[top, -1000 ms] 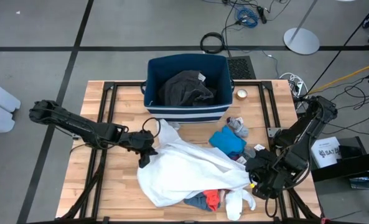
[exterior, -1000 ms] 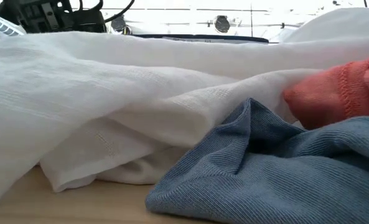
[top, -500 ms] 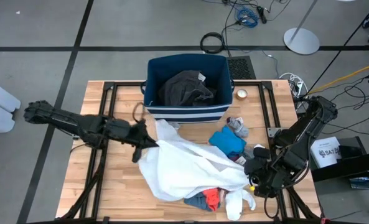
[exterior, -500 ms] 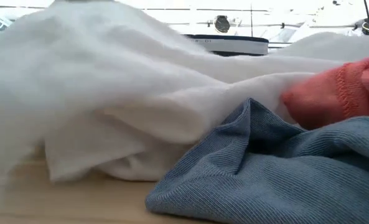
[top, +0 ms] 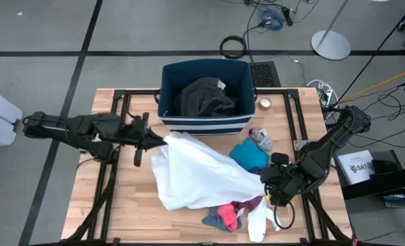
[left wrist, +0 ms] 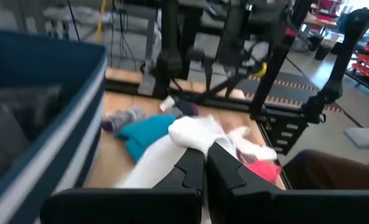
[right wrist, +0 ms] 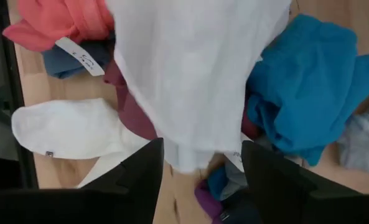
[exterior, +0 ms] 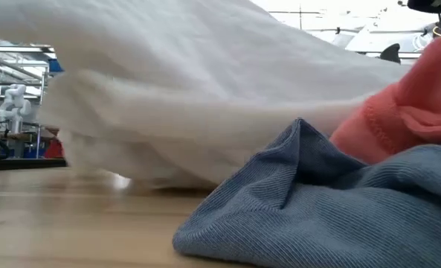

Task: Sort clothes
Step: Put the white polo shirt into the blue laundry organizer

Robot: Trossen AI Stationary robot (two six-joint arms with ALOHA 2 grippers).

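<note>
Nearest, at table's front edge: blue-grey piece [top: 213, 220], red piece [top: 228, 216], white sock [top: 258, 222] bunched together. Just beyond, right gripper [top: 266, 189] fingers spread, holding nothing, beside lower corner of white garment [top: 199, 172]; maroon piece [right wrist: 129, 102] peeking from under that corner. Mid-table, left gripper [top: 160, 140] clenched on white garment's upper corner, cloth drawn up toward it. Teal piece [top: 249, 155] beside garment. Farthest, navy bin [top: 203, 115] with dark grey garment [top: 202, 96] inside.
</note>
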